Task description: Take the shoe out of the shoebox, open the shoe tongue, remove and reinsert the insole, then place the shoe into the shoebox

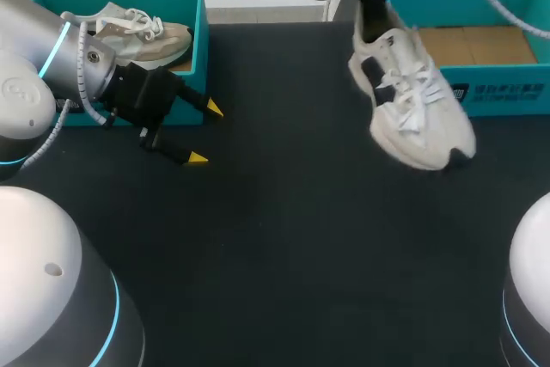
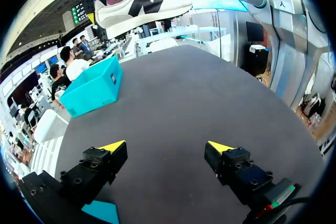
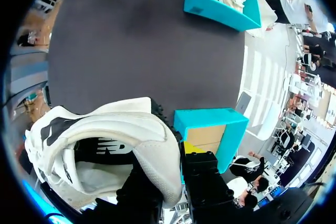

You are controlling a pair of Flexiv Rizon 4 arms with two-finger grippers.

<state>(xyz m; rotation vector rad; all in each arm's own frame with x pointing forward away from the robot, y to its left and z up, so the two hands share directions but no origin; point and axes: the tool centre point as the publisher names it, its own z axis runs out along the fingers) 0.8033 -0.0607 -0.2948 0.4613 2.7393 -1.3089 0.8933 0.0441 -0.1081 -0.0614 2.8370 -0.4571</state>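
The right jaws clamp the heel collar of the white shoe [image 1: 412, 100], which hangs over the worktop [image 1: 284, 212] at two o'clock, beside the shoebox [image 1: 507, 96]. The left jaws, at ten o'clock, gape empty. Light and soft-uppered, it probably grips best at the firmer heel.

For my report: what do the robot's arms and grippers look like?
The left arm is a silver-grey tube with a glowing blue ring and a white coiled cable. The left gripper is black, with two yellow wedge tips. The right gripper is black too.
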